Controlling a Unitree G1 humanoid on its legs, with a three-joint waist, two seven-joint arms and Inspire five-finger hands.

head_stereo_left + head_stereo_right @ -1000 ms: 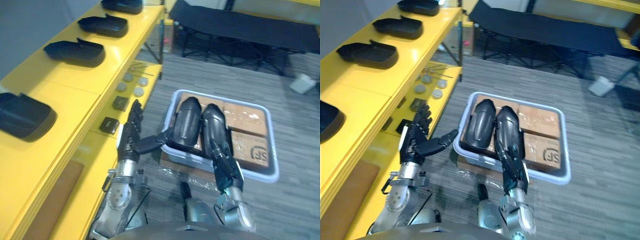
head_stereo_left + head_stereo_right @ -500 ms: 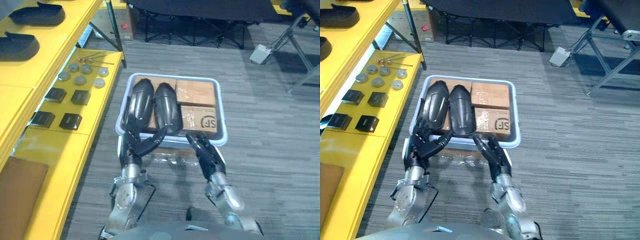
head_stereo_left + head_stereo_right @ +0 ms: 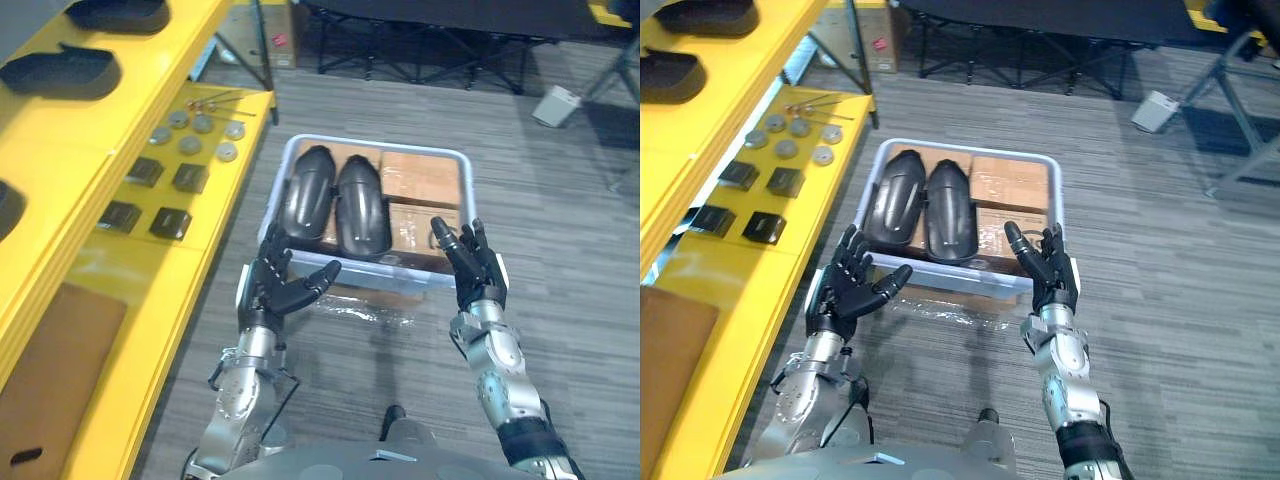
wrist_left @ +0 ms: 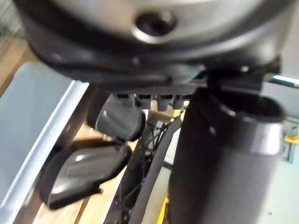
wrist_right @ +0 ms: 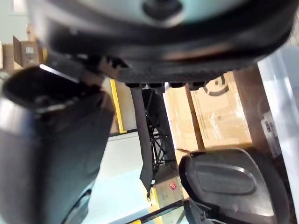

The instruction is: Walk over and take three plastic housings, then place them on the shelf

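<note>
Housings [image 3: 360, 210] lie just beyond the left hand [image 3: 280, 288] and right hand [image 3: 470, 268], both spread and empty; likely light, stiff, slick shells, best gripped across long edges.

right hand [image 3: 475, 272] | off right housing [image 3: 362, 205] | now over bin [image 3: 380, 146] corner

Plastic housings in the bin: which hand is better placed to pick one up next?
Left, probably. The open left hand is at the bin's near corner, just before the two housings; the open right hand faces the cardboard boxes.
</note>
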